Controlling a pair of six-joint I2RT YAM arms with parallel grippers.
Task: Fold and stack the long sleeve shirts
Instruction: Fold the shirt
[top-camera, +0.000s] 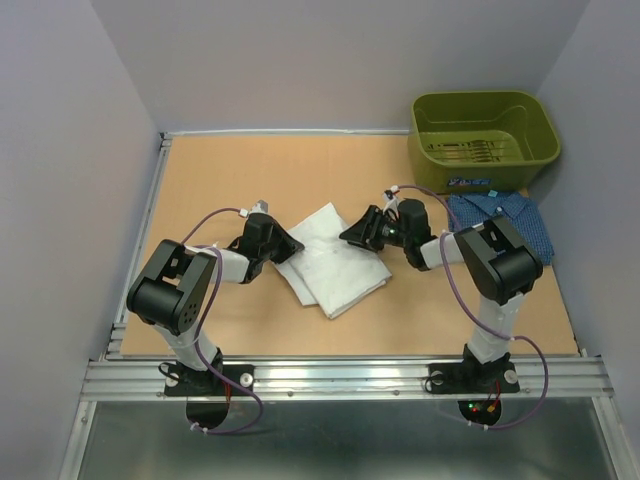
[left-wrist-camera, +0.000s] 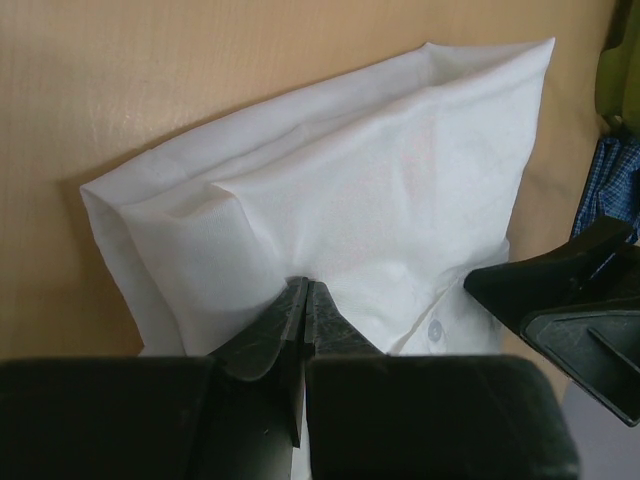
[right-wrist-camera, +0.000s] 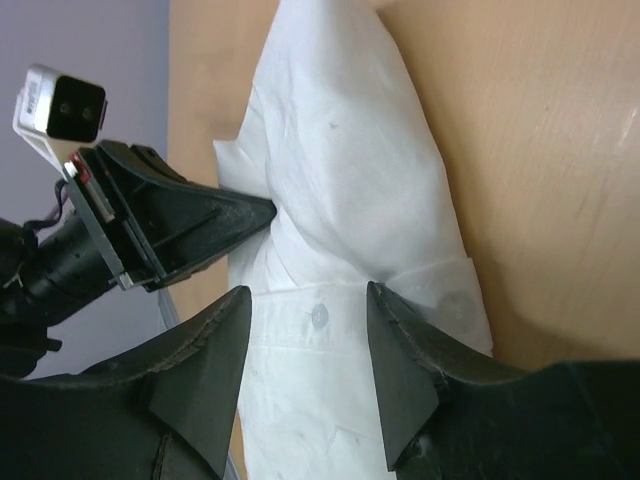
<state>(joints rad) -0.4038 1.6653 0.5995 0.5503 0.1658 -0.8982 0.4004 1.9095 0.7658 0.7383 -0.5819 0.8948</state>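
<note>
Pinched left gripper (left-wrist-camera: 305, 295) shut on the folded white shirt (top-camera: 335, 265) at centre; moved right gripper (right-wrist-camera: 308, 300) half open over its button placket (right-wrist-camera: 330, 300). Saw the blue checked shirt (top-camera: 515, 215) at three o'clock — beside the olive-green bin (top-camera: 480, 172).

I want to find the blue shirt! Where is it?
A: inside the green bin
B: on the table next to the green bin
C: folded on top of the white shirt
B: the blue shirt lies on the table just in front of the green bin, well apart from the white shirt.
</note>
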